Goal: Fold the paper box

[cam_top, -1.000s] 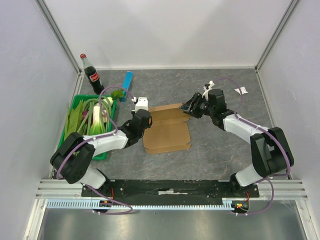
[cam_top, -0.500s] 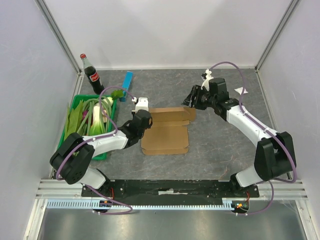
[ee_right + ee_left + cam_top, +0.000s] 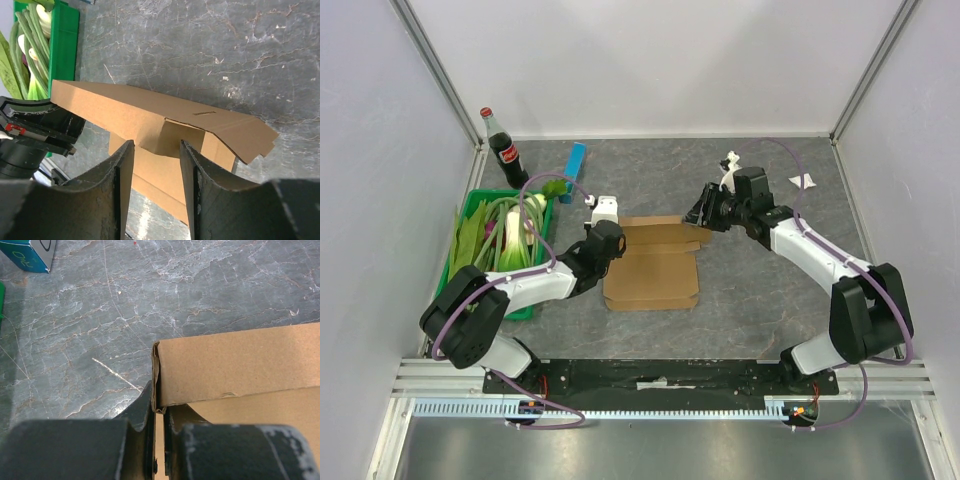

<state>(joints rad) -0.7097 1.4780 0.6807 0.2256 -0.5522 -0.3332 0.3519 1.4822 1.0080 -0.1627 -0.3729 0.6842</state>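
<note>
Reader: Location of the paper box (image 3: 652, 265)?

Describer: It lies mid-worktop (image 3: 760, 290), brown and partly folded, with its far panel raised. The left tool (image 3: 159, 410) is clamped on the box's left corner edge. The right tool (image 3: 156, 146) has its fingers apart, just short of the raised panel's corner, without squeezing it.

Reader: What makes this fold go well?

Describer: Probably the left tool anchoring the corner while the right closes squarely on the panel's corner. It should turn the panel along its crease slowly, so the thin card does not buckle.

Reader: Any writing?

Describer: The box is plain. A cola bottle (image 3: 503, 150) at far left has a red label, too small to read. A blue bar (image 3: 30, 252) shows yellow-green letters, cut off at the frame edge
</note>
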